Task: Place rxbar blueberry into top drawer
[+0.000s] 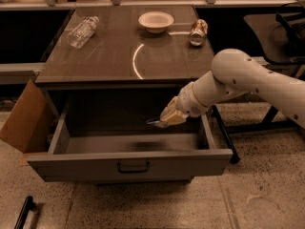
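Observation:
The top drawer [128,163] is pulled wide open; it is grey, with a small dark bar handle [133,167] on its front panel. My gripper [159,122] reaches in from the right and hangs over the drawer's inside, right of the middle and a little above the floor. It is opening around a thin, flat, dark thing, the rxbar blueberry [153,122]. Only the bar's dark edge sticks out to the left of the gripper. A dim shadow lies on the drawer floor below it.
On the tabletop [119,51] lie a clear water bottle [83,31] at the back left, a white bowl [156,21] at the back middle and a dented can [198,31] at the back right. A cardboard flap [24,120] stands left of the drawer.

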{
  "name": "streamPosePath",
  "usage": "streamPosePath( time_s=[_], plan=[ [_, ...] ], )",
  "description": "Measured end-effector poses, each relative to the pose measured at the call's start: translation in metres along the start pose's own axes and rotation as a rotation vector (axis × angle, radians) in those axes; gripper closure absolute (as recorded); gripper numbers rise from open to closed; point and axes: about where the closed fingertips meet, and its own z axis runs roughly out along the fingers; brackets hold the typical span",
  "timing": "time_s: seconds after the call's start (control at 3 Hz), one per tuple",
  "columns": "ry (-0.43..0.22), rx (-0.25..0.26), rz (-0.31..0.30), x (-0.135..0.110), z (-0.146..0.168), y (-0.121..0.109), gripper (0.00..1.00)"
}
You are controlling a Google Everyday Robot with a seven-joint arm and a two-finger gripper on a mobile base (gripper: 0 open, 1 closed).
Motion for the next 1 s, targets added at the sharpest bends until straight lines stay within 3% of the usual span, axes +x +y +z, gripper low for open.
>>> streamPosePath(
  time_s=[0.67, 1.0],
  plan=[
    [-0.018, 0.029, 0.047, 0.0119, 0.0029, -0.0075, 0.28],
    [-0.031, 0.042, 0.051, 0.0133, -0.0024, -0.0082, 0.00]
  ],
)
